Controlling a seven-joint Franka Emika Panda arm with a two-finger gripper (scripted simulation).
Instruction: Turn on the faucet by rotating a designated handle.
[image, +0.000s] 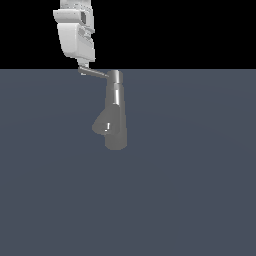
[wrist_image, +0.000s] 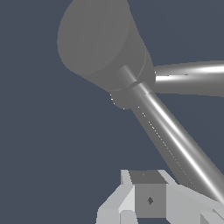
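Because I mean to push sideways, my gripper (image: 83, 68) sits at the handle's (image: 95, 73) tip, ten o'clock of the faucet (image: 115, 112); finger spread I cannot tell.

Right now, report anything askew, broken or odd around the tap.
Nothing stands out. The faucet stands upright and whole, its handle sticks out sideways from the top, and the tool sits at the handle's tip.
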